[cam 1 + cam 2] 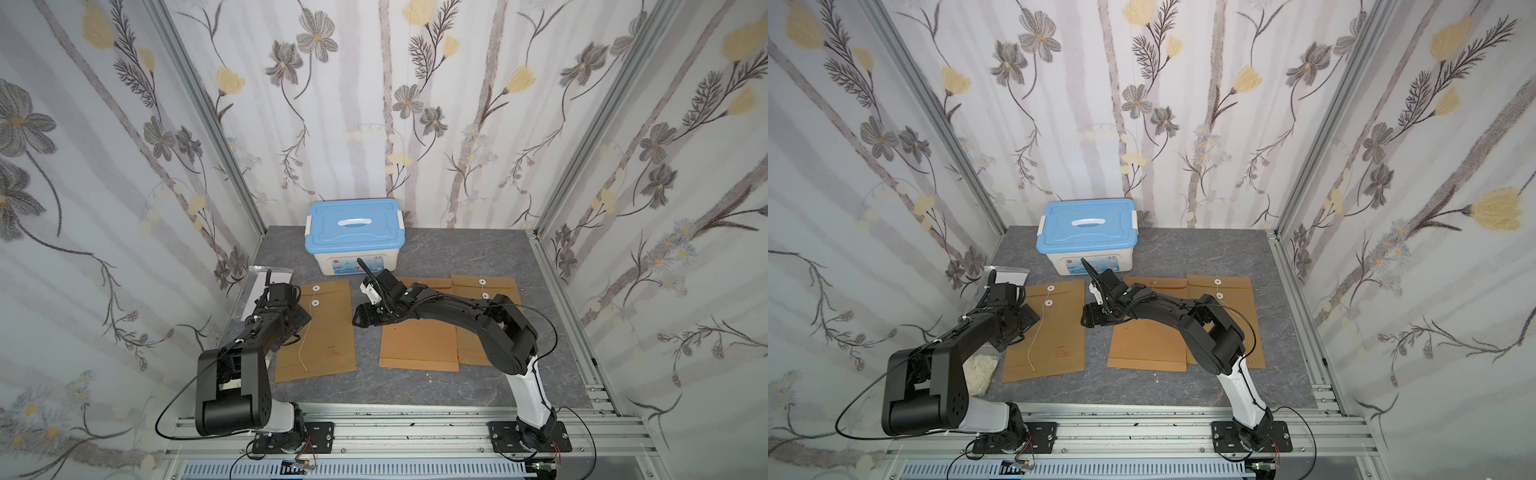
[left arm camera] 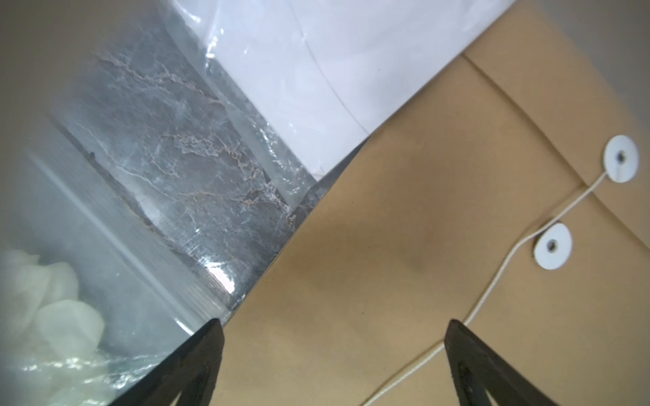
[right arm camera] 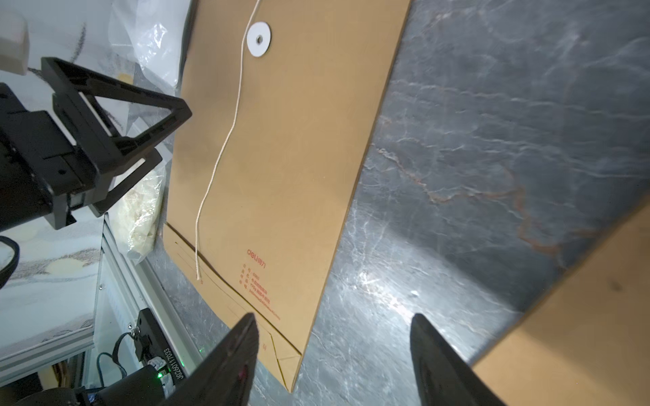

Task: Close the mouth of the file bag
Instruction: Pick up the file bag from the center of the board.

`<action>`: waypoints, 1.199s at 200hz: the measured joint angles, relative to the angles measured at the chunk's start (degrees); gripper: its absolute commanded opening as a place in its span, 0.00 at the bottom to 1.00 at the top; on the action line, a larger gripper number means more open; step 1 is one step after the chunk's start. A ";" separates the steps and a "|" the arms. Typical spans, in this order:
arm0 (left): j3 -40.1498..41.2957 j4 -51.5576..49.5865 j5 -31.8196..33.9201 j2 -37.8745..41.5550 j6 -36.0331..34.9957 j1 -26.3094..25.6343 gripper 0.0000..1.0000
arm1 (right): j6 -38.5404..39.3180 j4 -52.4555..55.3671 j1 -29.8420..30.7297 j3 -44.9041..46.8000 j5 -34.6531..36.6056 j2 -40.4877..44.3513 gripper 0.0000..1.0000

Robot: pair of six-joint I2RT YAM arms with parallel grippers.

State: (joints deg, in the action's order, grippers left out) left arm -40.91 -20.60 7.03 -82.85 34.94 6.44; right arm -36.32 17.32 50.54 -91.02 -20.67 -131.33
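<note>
Left end effector (image 2: 334,321) hangs wide open, empty, over the kraft file bag (image 1: 320,328) lying flat left of centre on the worktop (image 1: 457,257); right end effector (image 3: 333,316), jaws parted, empty beside it. Thin, light paper probably slides; best pinch the limp string (image 3: 198,246)

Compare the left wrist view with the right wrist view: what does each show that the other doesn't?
Only the left wrist view: both white washers of the file bag, and the flap's fold line. Only the right wrist view: the loose end of the string near the bag's bottom seam, the red print, the left hand seen from outside, open beside the bag's edge, and a second envelope at the corner. Both: the file bag, its string lying unwound, the grey table, and a clear bag of white pieces.
</note>
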 measured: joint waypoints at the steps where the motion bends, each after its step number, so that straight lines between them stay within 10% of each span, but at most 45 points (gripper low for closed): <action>1: 0.00 0.02 -0.04 -0.07 0.00 0.00 1.00 | -0.07 -0.02 0.04 -0.04 -0.02 -0.07 0.70; 240: 6.71 16.22 -9.35 -0.44 3.02 0.87 0.98 | -13.38 -12.55 -0.44 -2.27 -5.75 -8.81 0.68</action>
State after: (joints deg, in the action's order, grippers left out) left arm -34.20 -4.38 -2.33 -83.29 37.95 7.31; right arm -49.69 4.78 50.11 -93.30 -26.41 -140.14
